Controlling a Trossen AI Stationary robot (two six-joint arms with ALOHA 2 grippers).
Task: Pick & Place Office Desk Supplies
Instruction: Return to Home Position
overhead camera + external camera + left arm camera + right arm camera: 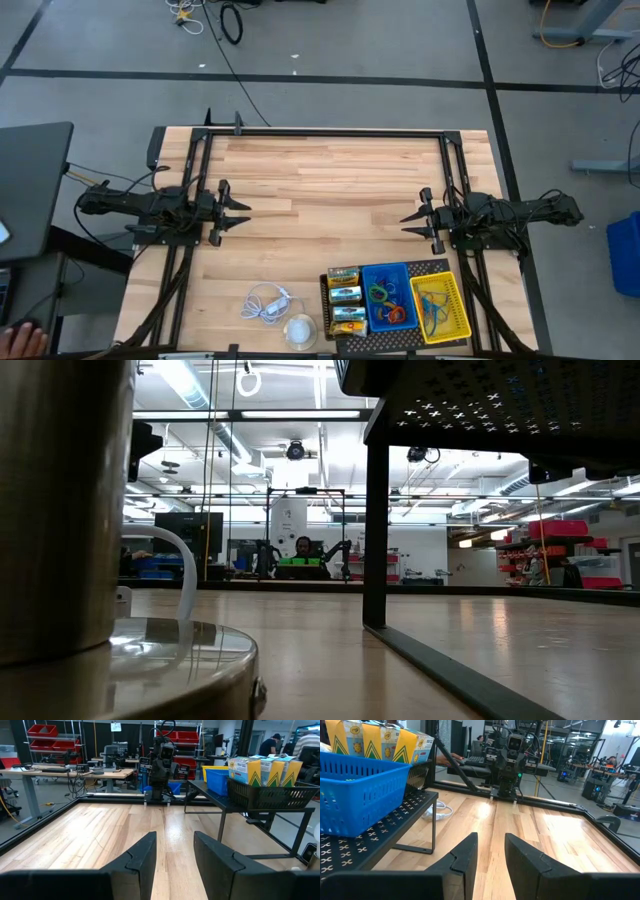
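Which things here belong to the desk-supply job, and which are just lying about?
Job: crayon boxes, blue basket, yellow basket, all on the black shelf; left gripper and right gripper, idle, jaws open.
Lying about: white cable, round white object.

Grey floor (380,35) crossed by black tape lines (300,78), loose cables (232,22), bright ceiling strip lights (185,378), red bins (44,729) on shelving.

1. Ahead of the left gripper's (240,213) fingers, bare table (330,180) runs unbroken to the right gripper's (408,221) fingers.
2. Beside the right gripper's fingers stands the black shelf (440,266), bearing crayon boxes (345,298), blue basket (365,300) and yellow basket (462,310).
3. A white cable (265,303) lies near the shelf.
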